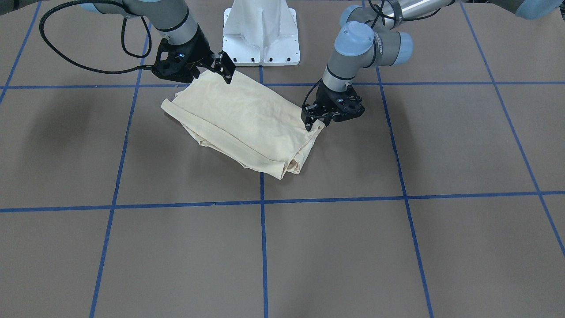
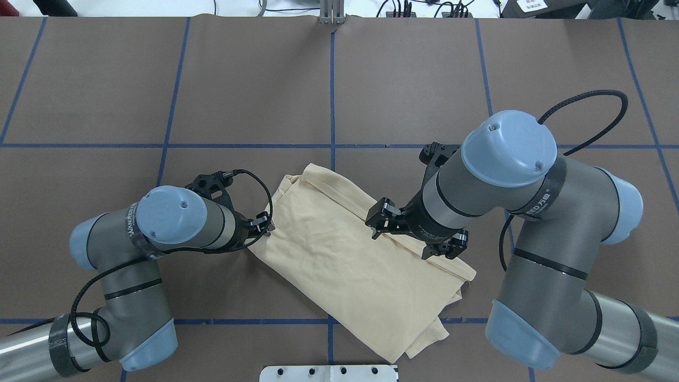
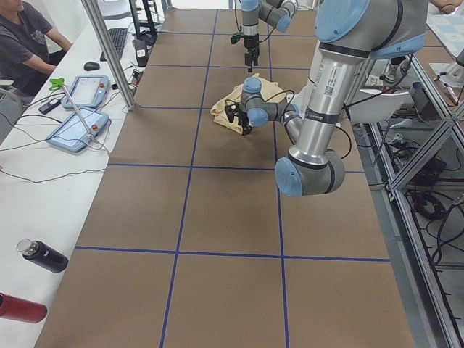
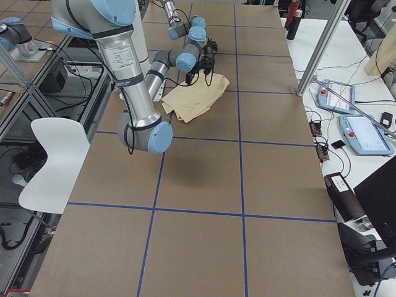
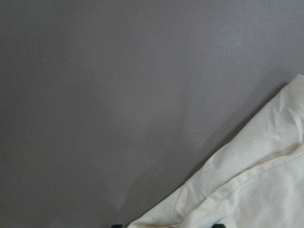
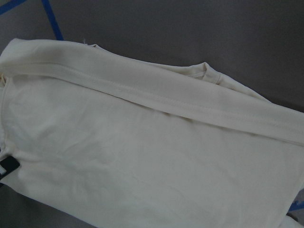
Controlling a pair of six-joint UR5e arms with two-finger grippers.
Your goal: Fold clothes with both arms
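Shirt (image 1: 247,123) — left gripper (image 1: 316,125) and right gripper (image 1: 212,74) tilt over opposite edges — both parted, gripping nothing.

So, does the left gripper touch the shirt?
Cannot tell. In the front view the left gripper overlaps the shirt corner; no view shows contact or gap.

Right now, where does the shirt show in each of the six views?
Front-facing: shirt just left of centre, upper half.
Overhead: shirt at centre, lower half.
Exterior left: shirt small, top middle.
Exterior right: shirt upper middle, slightly left.
Left wrist: shirt in the bottom-right corner.
Right wrist: shirt fills most of the picture.
Shared landmark: the blue tape line that the shirt lies across.
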